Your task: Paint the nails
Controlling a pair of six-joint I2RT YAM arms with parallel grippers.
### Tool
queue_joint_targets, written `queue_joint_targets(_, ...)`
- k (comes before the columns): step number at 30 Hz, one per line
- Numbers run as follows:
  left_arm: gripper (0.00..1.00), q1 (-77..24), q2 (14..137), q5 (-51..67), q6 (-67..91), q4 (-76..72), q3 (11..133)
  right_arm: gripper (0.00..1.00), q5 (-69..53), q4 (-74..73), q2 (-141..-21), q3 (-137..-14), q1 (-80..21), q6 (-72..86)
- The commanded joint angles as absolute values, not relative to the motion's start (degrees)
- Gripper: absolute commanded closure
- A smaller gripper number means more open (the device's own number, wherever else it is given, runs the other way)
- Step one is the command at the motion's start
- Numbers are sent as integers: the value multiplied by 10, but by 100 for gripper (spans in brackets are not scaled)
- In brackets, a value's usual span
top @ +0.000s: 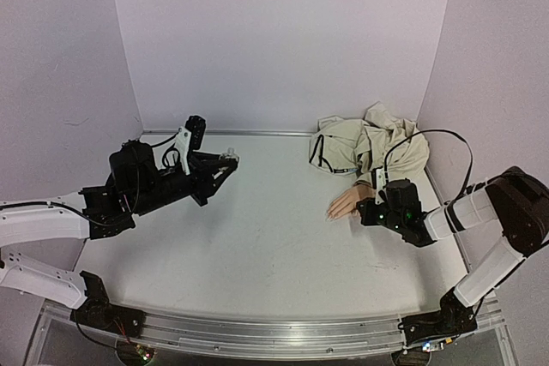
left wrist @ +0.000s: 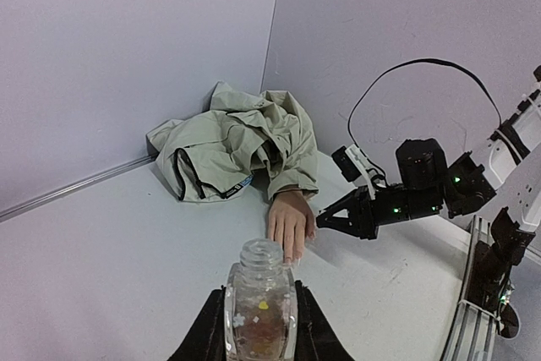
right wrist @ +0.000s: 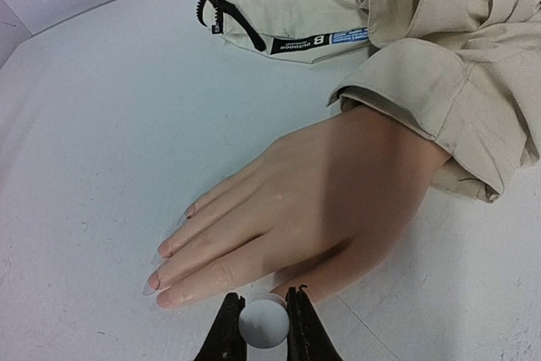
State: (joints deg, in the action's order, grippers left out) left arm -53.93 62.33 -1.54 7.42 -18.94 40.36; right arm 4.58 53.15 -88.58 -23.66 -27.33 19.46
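From above, the left pincer hangs over the left side of the table, clamped narrow on a small bottle. Well apart on the right, the right pincer sits just beside the mannequin hand, which lies flat in front of the crumpled jacket. On the left wrist camera the bottle stands upright between the fingers with its neck open. The mannequin hand is beyond it, fingers pointing this way, and the right pincer is low at its thumb side. On the right wrist camera the jaws are pinched on a white round cap, seen end-on. It is probably the brush handle, but the bristles are hidden, so I can't tell whether they are loaded. The nails are at the fingertips to the left, and the beige sleeve is at the wrist. This looks like the approach to a nail. To do it well, swing left along the fingers, come down lightly on one nail, and stroke from base to tip without nudging the hand. The left arm should hold the open bottle level.
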Motion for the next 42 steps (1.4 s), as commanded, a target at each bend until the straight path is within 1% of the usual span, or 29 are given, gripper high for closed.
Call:
queue_joint_targets(1, 100, -536, 620, -16, 69, -200, 413, 100, 44, 560, -892, -260, -276, 188)
queue_joint_targets(12, 100, -536, 614, -16, 70, -200, 411, 100, 27, 561, -900, -261, -276, 192)
queue_joint_targets(31, 100, -536, 606, -14, 74, -196, 408, 100, 4, 548, -880, -236, -278, 210)
queue_joint_targets(34, 100, -536, 605, -13, 75, -196, 407, 100, -14, 543, -876, -237, -279, 212)
queue_joint_targets(39, 100, -536, 594, -11, 76, -196, 402, 100, -41, 521, -845, -244, -282, 215)
queue_joint_targets(42, 100, -536, 581, -4, 76, -195, 398, 100, -45, 457, -797, -266, -286, 226)
